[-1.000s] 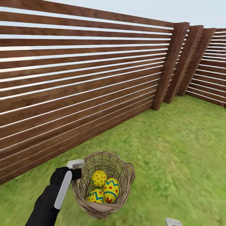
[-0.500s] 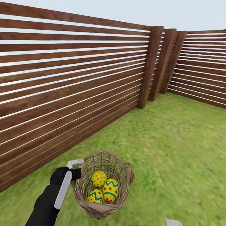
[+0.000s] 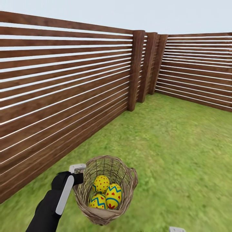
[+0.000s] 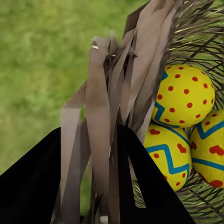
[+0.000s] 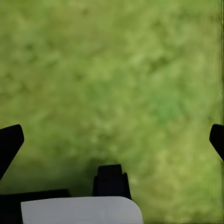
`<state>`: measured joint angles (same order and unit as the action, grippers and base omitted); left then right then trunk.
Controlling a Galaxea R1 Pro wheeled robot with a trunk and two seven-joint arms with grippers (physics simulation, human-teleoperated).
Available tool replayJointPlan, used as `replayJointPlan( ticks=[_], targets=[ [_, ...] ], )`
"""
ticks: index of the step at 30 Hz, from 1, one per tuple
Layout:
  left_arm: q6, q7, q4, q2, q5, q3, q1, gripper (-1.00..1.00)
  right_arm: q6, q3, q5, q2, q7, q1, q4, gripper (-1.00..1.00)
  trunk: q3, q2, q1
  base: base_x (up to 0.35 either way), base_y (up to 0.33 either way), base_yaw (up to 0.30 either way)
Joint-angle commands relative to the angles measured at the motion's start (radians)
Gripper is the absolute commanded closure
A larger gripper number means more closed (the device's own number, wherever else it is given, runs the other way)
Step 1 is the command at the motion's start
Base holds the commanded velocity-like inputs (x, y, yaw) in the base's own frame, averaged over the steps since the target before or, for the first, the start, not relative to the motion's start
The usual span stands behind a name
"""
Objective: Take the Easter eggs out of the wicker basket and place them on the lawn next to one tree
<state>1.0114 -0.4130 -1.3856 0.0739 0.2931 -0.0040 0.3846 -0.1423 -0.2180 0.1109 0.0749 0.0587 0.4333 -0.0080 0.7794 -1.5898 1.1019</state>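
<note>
Head view: wicker basket at lower centre, held off the lawn by the left gripper, which is clamped on the basket's rim at the side toward the fence. All three Easter eggs sit inside the basket, touching one another: one w/ red dots at the back, two w/ blue zigzag bands in front. Brown slat fence runs along the left & meets a second run at a corner w/ thick posts, upper centre. Grass extends to the right.

Left wrist view: dark fingers closed on either side of the basket's wicker strips; eggs just beyond the wall, inside.

Right wrist view: right gripper hangs above blurred grass, fingertips spread wide apart at opposite frame edges, nothing between them.
</note>
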Motion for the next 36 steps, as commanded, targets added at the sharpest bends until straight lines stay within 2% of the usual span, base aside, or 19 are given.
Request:
replayJointPlan(
  ticks=[1,33,36],
  targets=[
    [0.001,-0.01,-0.001,0.0,0.016,-0.001,0.0,1.0,-0.004,-0.009,0.01,0.0,0.003,0.001,0.002,-1.0,-0.003,0.007,-0.004,0.0,0.0,-0.295],
    [0.001,-0.01,0.002,0.001,0.017,-0.001,0.0,1.0,-0.007,-0.009,0.013,0.0,0.004,-0.015,0.002,-1.0,-0.125,0.231,-0.127,0.0,0.0,-0.292],
    [0.001,-0.01,0.003,0.001,0.017,-0.001,0.0,1.0,-0.043,-0.009,0.01,0.0,0.004,-0.018,0.002,-1.0,-0.137,0.252,-0.138,0.0,0.0,-0.281]
  ],
)
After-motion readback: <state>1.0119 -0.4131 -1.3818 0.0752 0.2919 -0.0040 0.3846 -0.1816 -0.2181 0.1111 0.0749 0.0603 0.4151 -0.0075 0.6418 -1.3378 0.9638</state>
